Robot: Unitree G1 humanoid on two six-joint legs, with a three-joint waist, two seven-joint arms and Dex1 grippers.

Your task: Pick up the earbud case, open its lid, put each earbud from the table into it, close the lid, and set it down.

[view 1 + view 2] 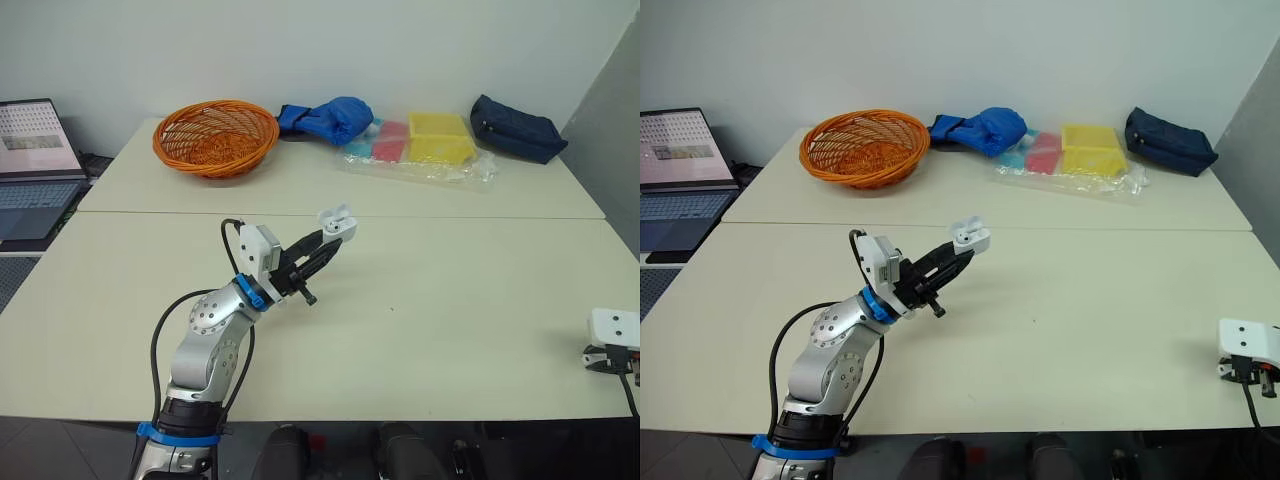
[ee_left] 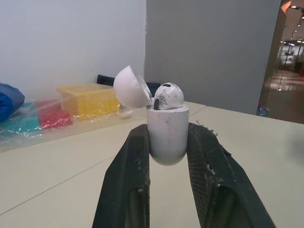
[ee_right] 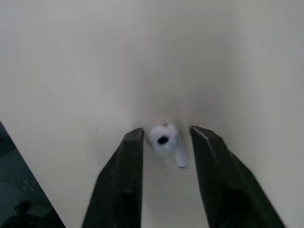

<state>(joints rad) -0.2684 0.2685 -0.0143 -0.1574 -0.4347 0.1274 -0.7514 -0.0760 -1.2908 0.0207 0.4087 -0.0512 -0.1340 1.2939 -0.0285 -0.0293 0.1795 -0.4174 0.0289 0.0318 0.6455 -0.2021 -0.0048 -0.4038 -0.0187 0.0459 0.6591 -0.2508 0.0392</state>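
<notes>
Right wrist view: right gripper point(image 3: 167, 133), fingers point(image 3: 124, 171) apart, straddles the loose earbud point(image 3: 164, 137); pinch its head squarely (left gripper point(image 2: 168, 130) clamps the lid-open earbud case point(image 2: 167, 145)).

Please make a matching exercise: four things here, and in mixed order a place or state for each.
1. earbud case
2. loose earbud
3. orange basket
4. dark blue pouch

a. at the far right
b. on the table, between the fingers of the right gripper
c. in the left gripper, lid open
d. at the far left

Pairs: 1-c, 2-b, 3-d, 4-a.
</notes>
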